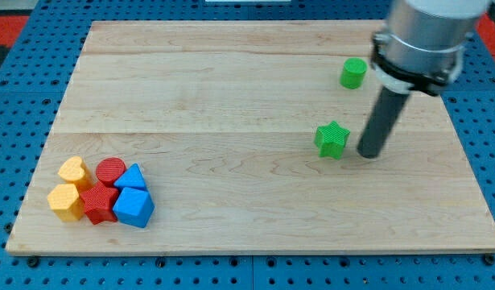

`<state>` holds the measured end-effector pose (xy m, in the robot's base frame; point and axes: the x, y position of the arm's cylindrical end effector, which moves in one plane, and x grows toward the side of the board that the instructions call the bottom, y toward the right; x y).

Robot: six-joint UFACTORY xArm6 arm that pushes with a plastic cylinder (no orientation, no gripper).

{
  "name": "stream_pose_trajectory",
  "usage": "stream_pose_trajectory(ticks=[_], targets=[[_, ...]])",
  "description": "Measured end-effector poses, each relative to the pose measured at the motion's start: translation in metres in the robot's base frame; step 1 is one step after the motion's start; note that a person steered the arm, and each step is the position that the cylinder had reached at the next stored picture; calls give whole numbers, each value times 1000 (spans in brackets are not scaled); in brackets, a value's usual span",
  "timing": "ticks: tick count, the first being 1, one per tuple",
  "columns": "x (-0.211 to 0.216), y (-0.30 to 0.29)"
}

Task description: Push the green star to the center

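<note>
The green star [332,138] lies on the wooden board [231,97], right of the board's middle. My tip [369,153] rests on the board just to the star's right, a small gap apart. A green cylinder [353,72] stands toward the view's top right, above the star and apart from it.
A tight cluster sits at the view's bottom left: two yellow blocks [73,171] [66,202], a red cylinder [111,170], a red star [98,204], and two blue blocks [133,176] [134,208]. The arm's grey body [424,36] hangs over the top right corner.
</note>
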<state>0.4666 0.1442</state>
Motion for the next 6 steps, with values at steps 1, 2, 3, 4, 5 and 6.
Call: stream_pose_trajectory(ticks=[1,2,3,4,5,6], targets=[[-68,-33],[-112,-66],[-95,-1],[-45,78],[9,104],[12,31]])
